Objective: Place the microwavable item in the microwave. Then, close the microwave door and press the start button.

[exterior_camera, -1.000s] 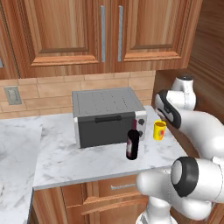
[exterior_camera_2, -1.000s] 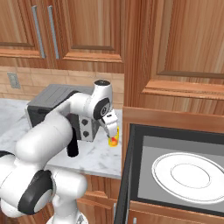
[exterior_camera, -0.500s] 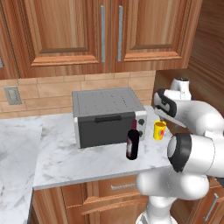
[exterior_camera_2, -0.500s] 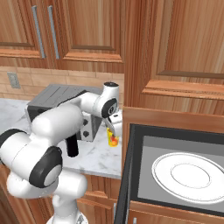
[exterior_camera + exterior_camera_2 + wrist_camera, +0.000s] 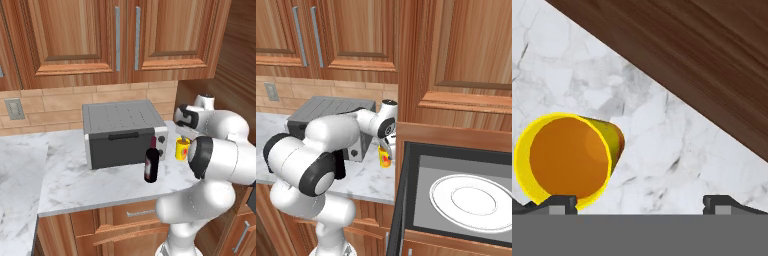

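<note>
Claw [image 5: 637, 202] spread fully wide, empty, poised above small yellow mug [image 5: 562, 159] for pickup. Mug upright on white marble tabletop [image 5: 100, 180] near right edge, beside dark wood wall [image 5: 712, 60]; off-centre toward one fingertip [image 5: 554, 202].

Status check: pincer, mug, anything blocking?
Pincer open, above the small yellow mug, nothing held. Mug upright on the marble counter, off-centre toward one fingertip. Dark wine bottle stands nearby, apart.

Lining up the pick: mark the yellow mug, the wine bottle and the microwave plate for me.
yellow mug [image 5: 182, 149], left base view, its side wall.
wine bottle [image 5: 151, 165], left base view, its body.
microwave plate [image 5: 472, 201], right base view, its centre.
</note>
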